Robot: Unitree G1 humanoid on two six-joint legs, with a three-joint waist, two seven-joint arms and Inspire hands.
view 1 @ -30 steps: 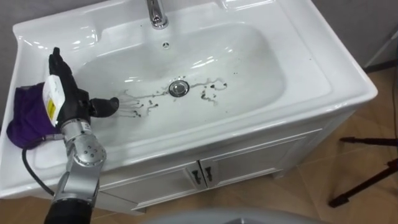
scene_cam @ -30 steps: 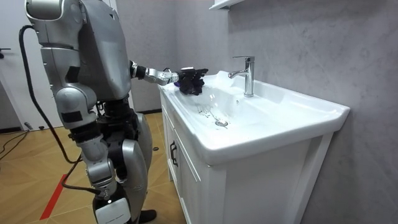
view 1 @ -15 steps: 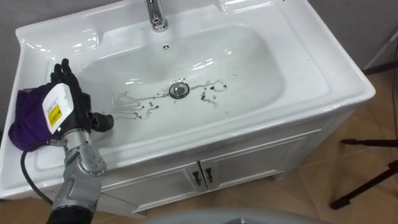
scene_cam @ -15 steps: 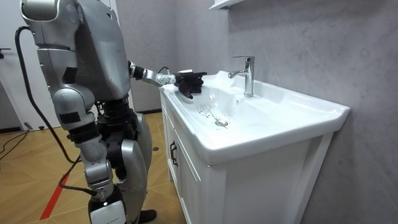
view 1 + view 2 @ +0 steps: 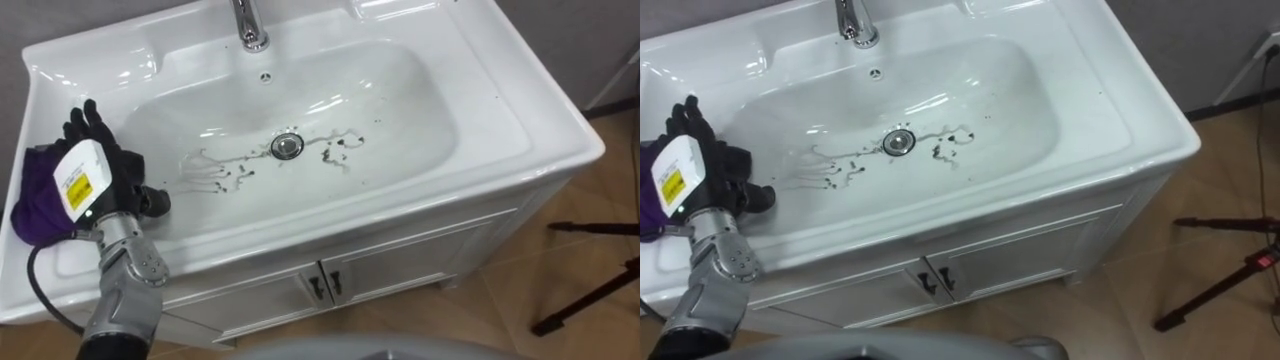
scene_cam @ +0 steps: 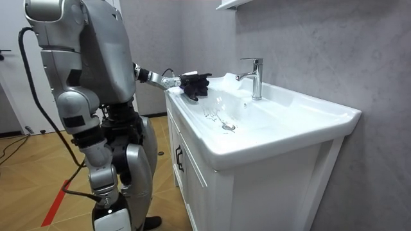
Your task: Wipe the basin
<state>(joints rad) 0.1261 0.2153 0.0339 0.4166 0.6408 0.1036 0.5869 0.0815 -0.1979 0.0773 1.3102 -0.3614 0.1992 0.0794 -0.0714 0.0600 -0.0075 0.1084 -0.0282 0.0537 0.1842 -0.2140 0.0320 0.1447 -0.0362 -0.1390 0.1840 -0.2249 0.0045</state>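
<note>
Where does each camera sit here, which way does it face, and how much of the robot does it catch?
Left eye view: on the head, looking down at the basin; the left hand shows, resting on the cloth.
Right eye view: just beside it, same downward look, same hand.
Room view: out in the room off the basin's end, facing along it past the tap; the robot stands at the room view's left, left arm stretched out.
Shared: all three show basin, tap and left hand.

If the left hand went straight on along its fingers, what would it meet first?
Likely the basin's back ledge, with the purple cloth beneath the left hand; the hand's height over the cloth is unclear.
</note>
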